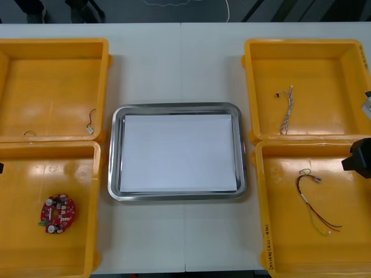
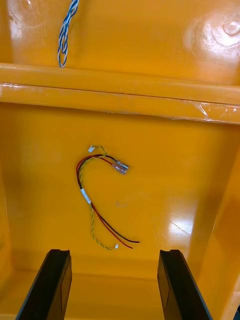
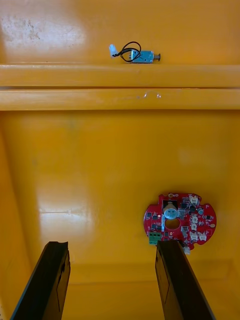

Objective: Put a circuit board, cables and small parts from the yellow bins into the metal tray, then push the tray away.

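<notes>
Left gripper [image 3: 111,246] hangs over the yellow bin [image 1: 97,197] at the lower left of the front view, fingers set wide apart and gripping nothing. The round red circuit board [image 3: 180,222] lies flat on that bin's floor, just beside one finger. Right gripper [image 2: 114,252] hangs over the lower-right bin [image 1: 261,191], likewise spread wide and empty, with the red and yellow cable [image 2: 100,200] lying loose on the floor ahead of its fingers. The twisted blue and white cable [image 1: 286,110] lies in the upper-right bin [image 1: 248,75], and the metal tray [image 1: 174,106], white inside, sits at centre frame between the bins.
</notes>
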Motion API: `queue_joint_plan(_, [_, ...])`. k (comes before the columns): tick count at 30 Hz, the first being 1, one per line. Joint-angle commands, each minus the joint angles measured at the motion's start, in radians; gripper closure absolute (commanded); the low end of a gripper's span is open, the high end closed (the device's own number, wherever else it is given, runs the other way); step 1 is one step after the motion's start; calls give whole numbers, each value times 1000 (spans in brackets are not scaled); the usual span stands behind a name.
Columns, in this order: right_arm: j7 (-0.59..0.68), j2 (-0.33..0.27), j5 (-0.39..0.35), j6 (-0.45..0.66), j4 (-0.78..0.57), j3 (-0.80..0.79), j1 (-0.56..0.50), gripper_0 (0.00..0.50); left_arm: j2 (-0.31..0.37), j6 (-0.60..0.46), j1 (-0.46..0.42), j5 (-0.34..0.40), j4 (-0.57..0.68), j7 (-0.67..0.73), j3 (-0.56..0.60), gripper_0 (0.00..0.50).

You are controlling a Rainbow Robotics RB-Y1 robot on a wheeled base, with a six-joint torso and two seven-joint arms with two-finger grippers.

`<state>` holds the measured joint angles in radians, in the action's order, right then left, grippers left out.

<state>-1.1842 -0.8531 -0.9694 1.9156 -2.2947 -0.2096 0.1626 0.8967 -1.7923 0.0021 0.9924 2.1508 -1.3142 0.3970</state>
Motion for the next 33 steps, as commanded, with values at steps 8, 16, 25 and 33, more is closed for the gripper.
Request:
queue_joint_plan(8, [12,3,1,4,-26,-34,-12,0,-8,10,12,-8,23,-20,23,0])
queue_joint_plan(16, [12,3,1,4,-26,-34,-12,0,-8,10,12,-8,23,-20,23,0])
queue_joint_plan(25, [12,3,1,4,-26,-34,-12,0,-8,10,12,-8,23,-20,23,0])
queue_joint_plan(33, [12,3,1,4,-26,-34,-12,0,-8,10,12,-8,23,-20,23,0])
